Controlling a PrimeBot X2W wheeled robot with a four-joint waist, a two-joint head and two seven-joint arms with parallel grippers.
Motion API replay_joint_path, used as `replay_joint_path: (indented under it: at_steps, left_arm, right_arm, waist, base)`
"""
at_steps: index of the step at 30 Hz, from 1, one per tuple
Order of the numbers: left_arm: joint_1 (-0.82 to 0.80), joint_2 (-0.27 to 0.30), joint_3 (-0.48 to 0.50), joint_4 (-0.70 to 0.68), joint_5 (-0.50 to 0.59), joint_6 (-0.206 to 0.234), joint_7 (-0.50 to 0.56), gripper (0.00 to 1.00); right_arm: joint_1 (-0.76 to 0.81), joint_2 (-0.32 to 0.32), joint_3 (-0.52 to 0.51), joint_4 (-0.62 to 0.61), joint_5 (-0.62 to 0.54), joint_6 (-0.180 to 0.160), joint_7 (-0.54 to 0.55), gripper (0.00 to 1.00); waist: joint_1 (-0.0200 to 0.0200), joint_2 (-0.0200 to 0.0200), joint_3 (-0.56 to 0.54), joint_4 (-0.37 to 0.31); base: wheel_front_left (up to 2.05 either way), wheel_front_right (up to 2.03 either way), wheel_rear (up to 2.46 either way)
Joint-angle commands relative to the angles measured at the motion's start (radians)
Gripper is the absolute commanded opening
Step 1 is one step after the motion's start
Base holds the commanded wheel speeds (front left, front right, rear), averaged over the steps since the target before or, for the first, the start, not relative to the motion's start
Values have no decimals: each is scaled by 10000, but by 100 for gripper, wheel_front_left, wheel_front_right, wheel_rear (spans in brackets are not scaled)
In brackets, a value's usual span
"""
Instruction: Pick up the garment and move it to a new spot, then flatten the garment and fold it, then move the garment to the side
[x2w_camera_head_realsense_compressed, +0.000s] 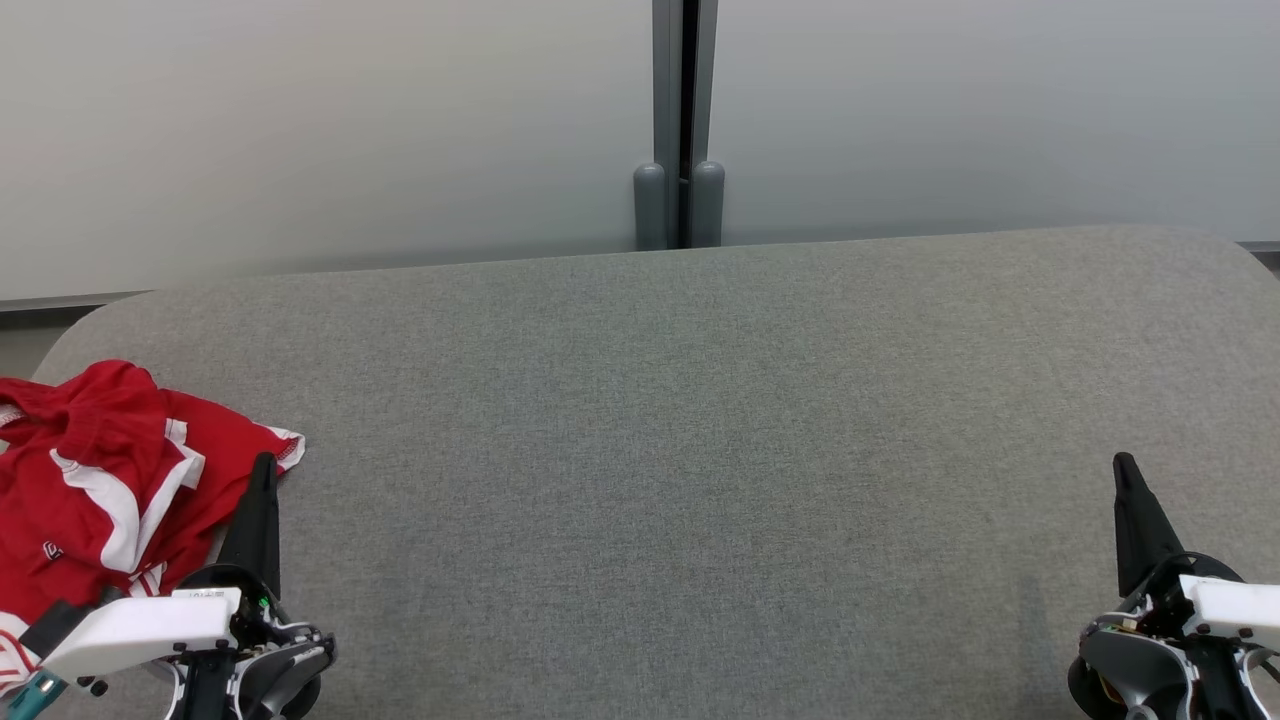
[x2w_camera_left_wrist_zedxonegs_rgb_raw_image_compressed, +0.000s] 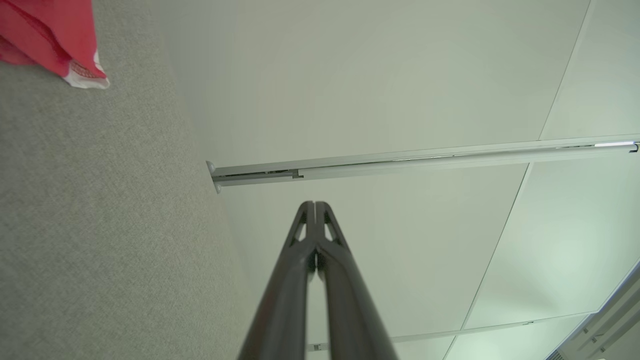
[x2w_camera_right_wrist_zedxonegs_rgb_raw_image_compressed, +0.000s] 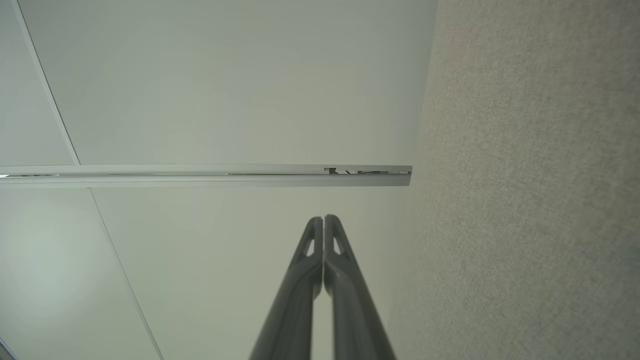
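Near the garment (x2w_camera_head_realsense_compressed: 95, 475), left pincer (x2w_camera_left_wrist_zedxonegs_rgb_raw_image_compressed: 315, 206) (closed, empty)

Open grey tabletop (x2w_camera_head_realsense_compressed: 700, 450) across centre and right, crumpled red garment (x2w_camera_head_realsense_compressed: 100, 470) bunched at far left, wall (x2w_camera_head_realsense_compressed: 300, 130) behind

Crumpled red-and-white jersey (x2w_camera_head_realsense_compressed: 100, 480) at grey fabric tabletop's (x2w_camera_head_realsense_compressed: 700, 450) left edge; closed left gripper (x2w_camera_head_realsense_compressed: 265, 465) just beside, closed right gripper (x2w_camera_head_realsense_compressed: 1122, 465) far right.
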Motion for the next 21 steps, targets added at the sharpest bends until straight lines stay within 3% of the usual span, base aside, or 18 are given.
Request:
replay_joint_path:
  at_steps: [1, 5, 6, 14, 21]
  left_arm:
    - [-97, 25, 31, 1, -7, -34, 24, 0]
    - [-97, 25, 31, 1, -7, -34, 24, 0]
    - [12, -4, -4, 29, 0, 2, -4, 100]
    - [15, -34, -291, 14, 124, 4, -261, 100]
    - [-193, 117, -593, -222, 1047, 1, -702, 100]
  right_arm:
    - [-102, -5, 10, 10, -61, 0, -1, 0]
    - [-102, -5, 10, 10, -61, 0, -1, 0]
    - [19, 2, 0, 25, 4, 0, 0, 100]
    - [107, 26, 143, -61, -131, 0, -239, 100]
    - [-5, -201, 470, -269, -901, 0, -697, 100]
  waist:
    - [0, 0, 0, 0]
    - [0, 0, 0, 0]
    - [0, 0, 0, 0]
    - [0, 0, 14, -2]
    - [0, 0, 33, -16]
  base:
    - [0, 0, 0]
    - [0, 0, 0]
    - [0, 0, 0]
    - [0, 0, 0]
    - [0, 0, 0]
